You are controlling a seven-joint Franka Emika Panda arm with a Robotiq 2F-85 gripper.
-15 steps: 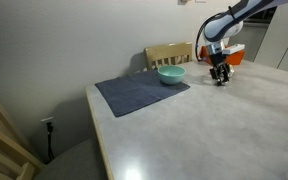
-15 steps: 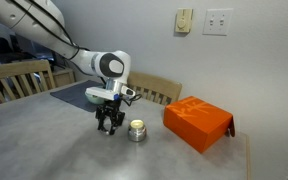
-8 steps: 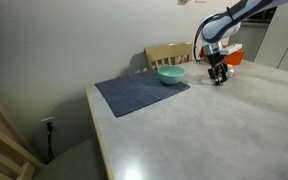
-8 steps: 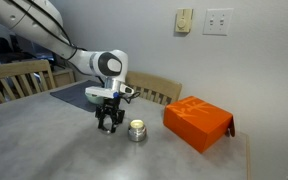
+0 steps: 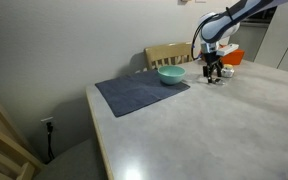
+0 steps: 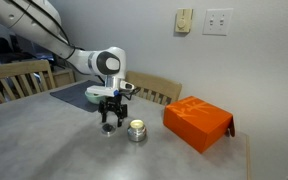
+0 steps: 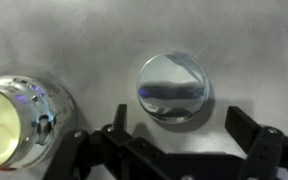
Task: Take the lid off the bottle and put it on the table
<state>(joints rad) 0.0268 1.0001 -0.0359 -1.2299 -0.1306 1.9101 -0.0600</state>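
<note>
In the wrist view a small round shiny lid [image 7: 172, 87] lies flat on the pale table [image 7: 74, 40], on its own. My gripper [image 7: 182, 124] hangs just over it, open, with a dark finger on either side and nothing between them. The squat silver bottle [image 7: 14, 125] stands uncapped to the left, showing a pale yellowish inside. In an exterior view the gripper [image 6: 108, 117] hovers just left of the bottle [image 6: 137, 129], with the lid [image 6: 108, 129] under it. From farther off the gripper [image 5: 213, 72] is at the far end of the table [image 5: 204, 130].
A big orange box [image 6: 197, 122] lies close to the right of the bottle. A teal bowl [image 5: 171, 74] stands on a dark placemat [image 5: 141, 93]. Wooden chairs [image 5: 169, 53] stand at the table's sides.
The gripper was partly open low on the table beside the bottle. It has opened wide, let go of the lid and risen a little.
</note>
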